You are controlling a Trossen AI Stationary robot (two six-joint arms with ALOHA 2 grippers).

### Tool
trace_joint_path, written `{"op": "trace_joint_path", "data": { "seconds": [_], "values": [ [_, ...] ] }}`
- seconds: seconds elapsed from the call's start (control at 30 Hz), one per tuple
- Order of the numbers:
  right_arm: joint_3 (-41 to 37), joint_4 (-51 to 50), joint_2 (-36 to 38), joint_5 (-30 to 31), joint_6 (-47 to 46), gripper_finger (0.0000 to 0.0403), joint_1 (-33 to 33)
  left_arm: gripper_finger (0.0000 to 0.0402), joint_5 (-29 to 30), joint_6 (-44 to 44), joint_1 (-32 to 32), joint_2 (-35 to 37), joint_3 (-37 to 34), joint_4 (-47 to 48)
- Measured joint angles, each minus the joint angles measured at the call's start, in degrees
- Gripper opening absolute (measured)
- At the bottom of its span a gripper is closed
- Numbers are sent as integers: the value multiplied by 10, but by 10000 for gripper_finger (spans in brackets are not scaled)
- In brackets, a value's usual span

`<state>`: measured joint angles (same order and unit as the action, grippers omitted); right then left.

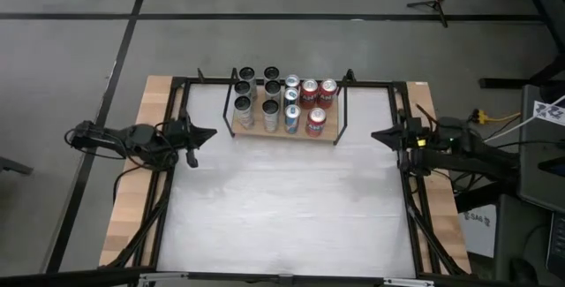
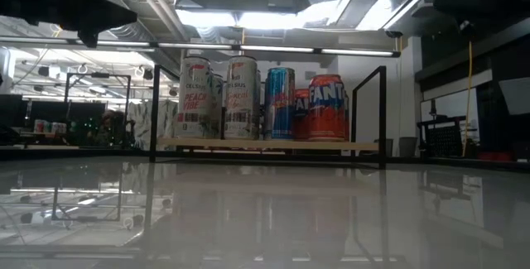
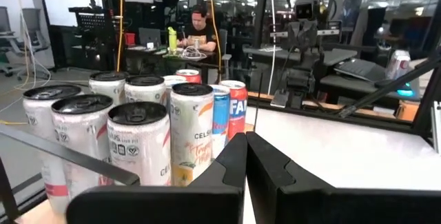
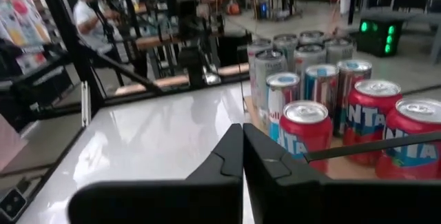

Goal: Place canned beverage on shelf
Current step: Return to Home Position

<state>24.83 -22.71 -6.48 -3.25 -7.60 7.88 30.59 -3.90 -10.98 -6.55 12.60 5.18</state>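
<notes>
The shelf [image 1: 265, 133], a small light-wood board with black rod uprights, stands at the far middle of the white table. Several cans stand upright on it: pale tall cans [image 1: 244, 110] toward the left, blue ones [image 1: 291, 115] in the middle, red ones [image 1: 316, 121] toward the right. The low view shows them in a row on the board [image 2: 265, 144]. My left gripper [image 1: 210, 133] hovers level at the table's left side, shut, pointing toward the shelf; its fingertips [image 3: 247, 136] meet with nothing between. My right gripper [image 1: 374, 135] mirrors it at the right side, shut and empty [image 4: 242, 126].
Black frame rails [image 1: 177, 101] run along the table's left, right and far sides over wooden edge strips [image 1: 132, 207]. The white tabletop [image 1: 282, 207] stretches from the shelf to the near edge. A person sits at a desk [image 3: 200, 27] beyond the table; another person [image 4: 89, 10] shows in the room.
</notes>
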Motion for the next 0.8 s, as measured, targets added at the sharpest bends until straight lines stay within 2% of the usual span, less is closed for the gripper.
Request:
{"op": "trace_joint_path", "data": {
  "seconds": [0.17, 0.3, 0.43, 0.7, 0.8],
  "values": [
    [-53, 36, 64, 0, -1, 2, 0, 1, 1, 38, 0, 37, -44, -56],
    [-81, 74, 60, -10, -1, 1, 0, 2, 2, 86, 0, 55, -88, -138],
    [-116, 90, 63, -29, -11, 1, 0, 1, -4, 96, 11, 64, -122, -178],
    [-163, 145, 63, -39, -10, 1, 0, 1, -21, 102, 47, 64, -122, -168],
    [-188, 165, 63, -39, -10, 1, 0, 0, -41, 104, 61, 64, -122, -137]
  ]
}}
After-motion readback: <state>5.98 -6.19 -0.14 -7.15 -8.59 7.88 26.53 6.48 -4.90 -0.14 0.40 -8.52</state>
